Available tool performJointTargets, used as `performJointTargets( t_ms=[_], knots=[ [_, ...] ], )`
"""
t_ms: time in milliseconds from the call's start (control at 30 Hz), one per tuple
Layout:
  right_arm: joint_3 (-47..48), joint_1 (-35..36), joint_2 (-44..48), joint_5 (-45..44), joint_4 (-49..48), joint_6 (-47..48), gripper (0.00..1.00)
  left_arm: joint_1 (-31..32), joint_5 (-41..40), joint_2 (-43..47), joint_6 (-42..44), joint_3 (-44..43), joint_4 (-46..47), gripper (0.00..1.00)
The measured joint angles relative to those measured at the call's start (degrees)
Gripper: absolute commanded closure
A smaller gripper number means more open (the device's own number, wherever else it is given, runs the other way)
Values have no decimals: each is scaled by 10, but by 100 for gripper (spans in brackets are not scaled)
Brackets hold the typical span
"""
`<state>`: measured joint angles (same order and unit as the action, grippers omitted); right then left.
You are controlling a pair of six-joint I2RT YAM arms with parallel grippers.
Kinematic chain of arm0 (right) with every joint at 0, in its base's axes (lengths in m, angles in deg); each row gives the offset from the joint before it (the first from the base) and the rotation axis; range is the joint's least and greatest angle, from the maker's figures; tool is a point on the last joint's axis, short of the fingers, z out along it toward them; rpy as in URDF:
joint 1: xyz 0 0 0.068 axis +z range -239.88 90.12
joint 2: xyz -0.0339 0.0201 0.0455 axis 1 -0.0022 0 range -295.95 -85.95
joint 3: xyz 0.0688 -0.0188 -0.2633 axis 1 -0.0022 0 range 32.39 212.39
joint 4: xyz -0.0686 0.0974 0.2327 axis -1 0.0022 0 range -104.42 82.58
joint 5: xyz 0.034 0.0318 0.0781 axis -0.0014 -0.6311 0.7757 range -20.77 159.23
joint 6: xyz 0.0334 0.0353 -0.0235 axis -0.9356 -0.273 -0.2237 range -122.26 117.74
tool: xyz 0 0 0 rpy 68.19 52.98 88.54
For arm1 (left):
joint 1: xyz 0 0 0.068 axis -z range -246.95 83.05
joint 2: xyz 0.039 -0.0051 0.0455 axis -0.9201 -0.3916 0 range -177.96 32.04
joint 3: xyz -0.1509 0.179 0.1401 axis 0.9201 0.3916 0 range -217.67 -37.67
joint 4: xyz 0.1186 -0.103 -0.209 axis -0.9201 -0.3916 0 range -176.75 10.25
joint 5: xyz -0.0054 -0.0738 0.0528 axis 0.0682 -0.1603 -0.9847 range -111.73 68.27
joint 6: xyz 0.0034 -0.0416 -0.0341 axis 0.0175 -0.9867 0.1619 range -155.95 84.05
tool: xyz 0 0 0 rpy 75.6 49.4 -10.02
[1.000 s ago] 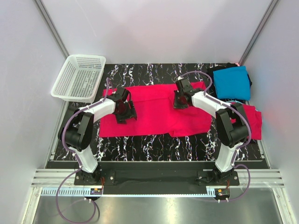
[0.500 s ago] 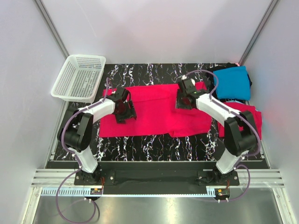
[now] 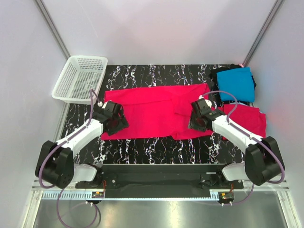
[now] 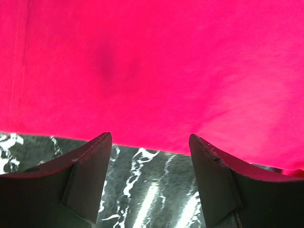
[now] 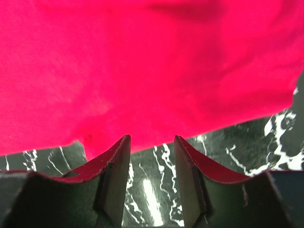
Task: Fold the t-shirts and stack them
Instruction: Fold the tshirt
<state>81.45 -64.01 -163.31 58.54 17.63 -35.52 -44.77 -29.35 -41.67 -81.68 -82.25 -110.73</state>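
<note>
Fingers (image 4: pixel 90 175) retreated to red t-shirt (image 3: pixel 152 111) edge, basket (image 3: pixel 78 76) beyond

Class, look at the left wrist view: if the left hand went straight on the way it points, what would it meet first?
Probably the near hem of the spread red t-shirt, just ahead of the open left hand; if it is angled steeply down, the marble table first.

white mesh basket (image 3: pixel 88 58) stands upright at the far left corner of the black marbled tabletop (image 3: pixel 156 73)
</note>
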Motion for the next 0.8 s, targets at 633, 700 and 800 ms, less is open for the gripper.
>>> performJointTargets(
  t_ms=[633,700,800],
  knots=[
    [110,0,-214,52,8,28,51,17,14,-229,6,-138,-54,29],
    [125,0,-228,54,9,35,51,17,14,-247,9,-155,-55,29],
    [145,0,-247,57,9,43,51,18,15,-274,12,-185,-72,30]
  ],
)
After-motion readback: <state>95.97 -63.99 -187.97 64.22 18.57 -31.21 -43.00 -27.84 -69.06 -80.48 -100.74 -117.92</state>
